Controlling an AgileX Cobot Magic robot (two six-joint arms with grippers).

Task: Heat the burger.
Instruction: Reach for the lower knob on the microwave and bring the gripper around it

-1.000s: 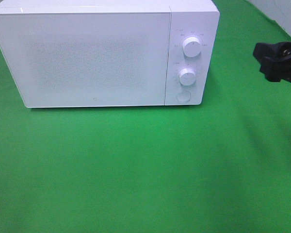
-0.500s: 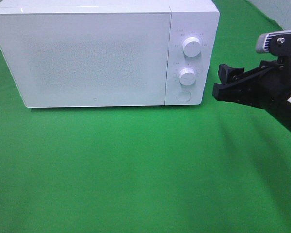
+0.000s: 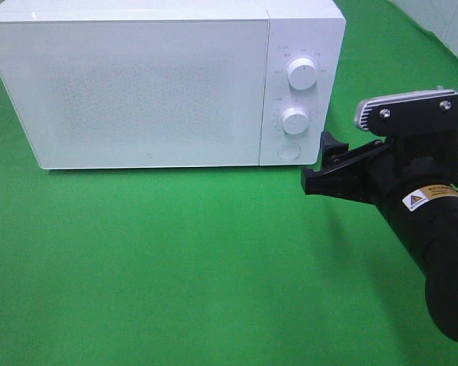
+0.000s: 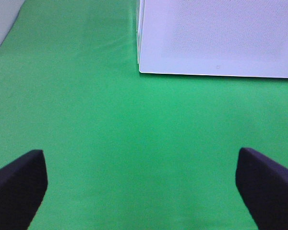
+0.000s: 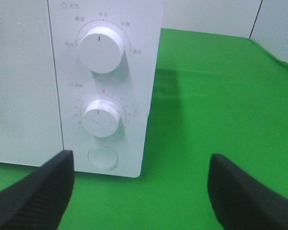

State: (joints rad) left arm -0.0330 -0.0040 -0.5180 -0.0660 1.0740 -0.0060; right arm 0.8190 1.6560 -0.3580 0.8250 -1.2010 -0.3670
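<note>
The burger is out of view. A white microwave (image 3: 137, 84) stands at the back of the green cloth with its door shut. My right gripper (image 3: 320, 166) hovers just right of the control panel, near the round door button (image 3: 288, 150), with its jaws open and empty. The right wrist view faces the panel: upper knob (image 5: 101, 48), lower knob (image 5: 102, 117) and button (image 5: 102, 157), with the right gripper (image 5: 141, 191) spread wide in front. My left gripper (image 4: 144, 191) is open over bare cloth, short of the microwave's corner (image 4: 216, 33), and does not appear in the exterior view.
The green cloth (image 3: 175, 259) covers the table in front of the microwave. The two knobs (image 3: 301, 72) sit one above the other on the panel. A pale wall (image 5: 221, 17) rises behind the table to the right.
My right arm has come in from the right edge, moving left and forward toward the microwave's control panel. Its jaws keep the same spread. The microwave has not moved.
</note>
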